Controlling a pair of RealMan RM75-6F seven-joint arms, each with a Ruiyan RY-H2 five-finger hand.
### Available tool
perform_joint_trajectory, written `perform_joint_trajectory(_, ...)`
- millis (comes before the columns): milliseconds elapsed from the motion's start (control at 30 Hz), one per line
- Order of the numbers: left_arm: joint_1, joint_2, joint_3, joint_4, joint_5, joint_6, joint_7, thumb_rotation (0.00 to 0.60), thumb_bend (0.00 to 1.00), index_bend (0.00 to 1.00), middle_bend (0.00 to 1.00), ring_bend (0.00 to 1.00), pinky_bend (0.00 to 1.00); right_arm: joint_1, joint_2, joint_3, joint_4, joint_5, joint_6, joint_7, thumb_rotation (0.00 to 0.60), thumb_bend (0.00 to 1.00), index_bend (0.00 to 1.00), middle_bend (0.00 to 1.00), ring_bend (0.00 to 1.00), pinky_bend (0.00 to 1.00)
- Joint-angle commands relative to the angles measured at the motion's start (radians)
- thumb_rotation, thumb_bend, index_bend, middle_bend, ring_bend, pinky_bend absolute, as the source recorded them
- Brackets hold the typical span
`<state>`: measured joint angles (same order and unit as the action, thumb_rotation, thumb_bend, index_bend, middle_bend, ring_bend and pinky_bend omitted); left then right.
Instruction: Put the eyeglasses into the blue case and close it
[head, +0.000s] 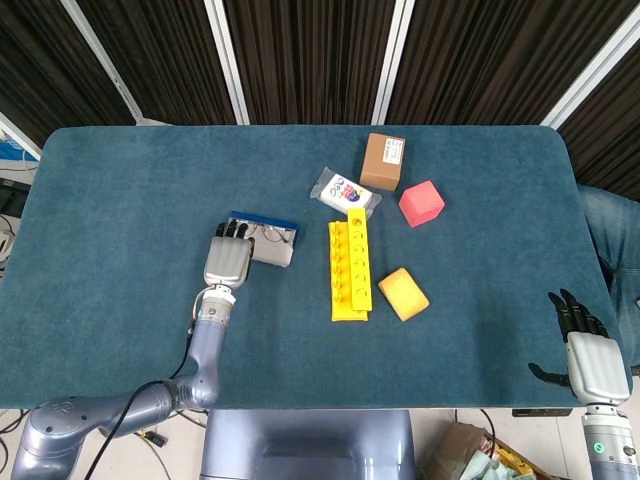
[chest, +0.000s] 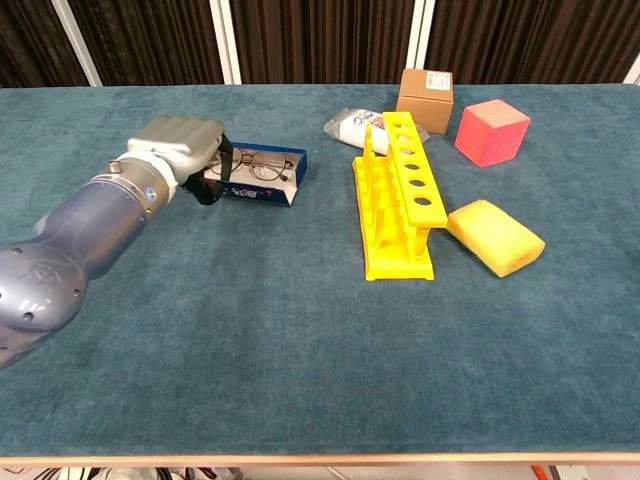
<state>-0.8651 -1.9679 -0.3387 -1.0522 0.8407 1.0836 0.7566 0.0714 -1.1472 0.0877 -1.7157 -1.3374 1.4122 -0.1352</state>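
Glasses (chest: 258, 166) lie in the open blue case (chest: 283, 187); left hand (chest: 180, 143), fingers curled at its near end, grip unclear, risks skidding the light case across the counter (chest: 300, 330) instead of closing it.

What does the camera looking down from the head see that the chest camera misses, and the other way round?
Only the head view shows the right hand, open and idle over the table's near right corner. Only the chest view clearly shows the eyeglasses lying in the open blue case, and the holes along the yellow rack. Both show the left hand at the case, the cardboard box, pink cube and yellow sponge.
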Motion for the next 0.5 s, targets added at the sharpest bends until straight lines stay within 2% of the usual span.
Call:
perform_joint_trajectory(33,0.017,0.026,0.005,-0.033,0.000,0.008,-0.003,0.600,0.48,0.56,0.21,0.11,0.16,0.000,0.000,0.000,0.000,0.000,0.000,0.000,0.600,0.16,0.00,0.00,0.12,0.19)
perform_joint_trajectory(300,0.085,0.133,0.049,-0.184,0.021,0.045,-0.013,0.600,0.49,0.57,0.21,0.11,0.16,0.001,-0.001,-0.001,-0.001,0.000,-0.001,-0.002,0.600,0.16,0.00,0.00,0.12,0.19)
perform_joint_trajectory(500,0.119,0.203,0.071,-0.283,-0.010,0.045,0.007,0.600,0.49,0.58,0.21,0.11,0.16,0.001,-0.001,-0.001,-0.004,0.002,-0.001,-0.002,0.600,0.16,0.00,0.00,0.12,0.19)
